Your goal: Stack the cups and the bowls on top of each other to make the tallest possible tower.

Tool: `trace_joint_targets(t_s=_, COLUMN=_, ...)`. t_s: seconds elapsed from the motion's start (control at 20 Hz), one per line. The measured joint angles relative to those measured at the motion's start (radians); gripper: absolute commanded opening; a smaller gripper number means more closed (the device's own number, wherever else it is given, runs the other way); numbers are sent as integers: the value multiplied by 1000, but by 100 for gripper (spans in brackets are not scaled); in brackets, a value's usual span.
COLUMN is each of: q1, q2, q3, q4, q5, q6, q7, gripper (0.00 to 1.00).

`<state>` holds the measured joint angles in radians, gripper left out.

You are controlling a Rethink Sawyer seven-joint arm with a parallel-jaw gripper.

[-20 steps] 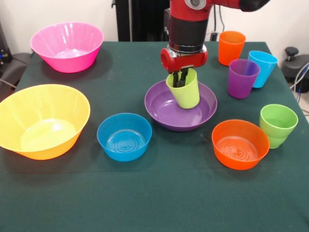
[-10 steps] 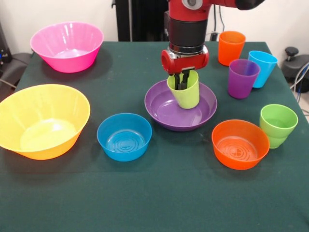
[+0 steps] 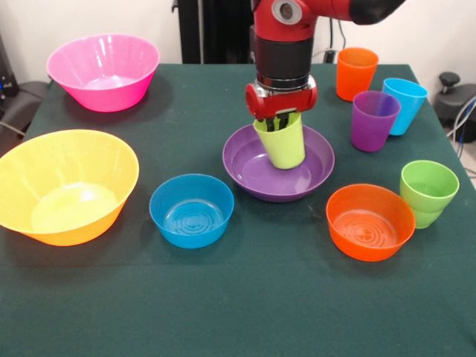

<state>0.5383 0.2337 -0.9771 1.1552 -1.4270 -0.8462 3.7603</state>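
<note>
A lime-yellow cup leans to the left inside the wide purple bowl at mid-table. My gripper comes down from above with its dark fingers reaching into the cup's mouth; whether they press on the rim does not show. A small blue bowl sits left of the purple one and a small orange bowl to its right. The orange cup, purple cup, light blue cup and green cup stand along the right side.
A big yellow-orange bowl sits at the left edge and a big pink bowl at the far left corner. Dark green cloth covers the table.
The cup, with my gripper in its mouth, has shifted slightly left and a little lower into the purple bowl. Everything else stays in place.
</note>
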Motion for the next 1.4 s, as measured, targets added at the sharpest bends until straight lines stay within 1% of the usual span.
trace_joint_targets(t_s=0.5, q1=-13, q2=-6, q3=23, q4=0, q5=0, q6=0, q7=0, gripper=0)
trace_joint_targets(t_s=1.0, q1=-58, q2=-57, q3=79, q4=0, q5=1, q6=0, q7=0, gripper=0)
trace_joint_targets(t_s=1.4, q1=-63, q2=-72, q3=90, q4=1, q5=29, q6=1, q7=0, gripper=0)
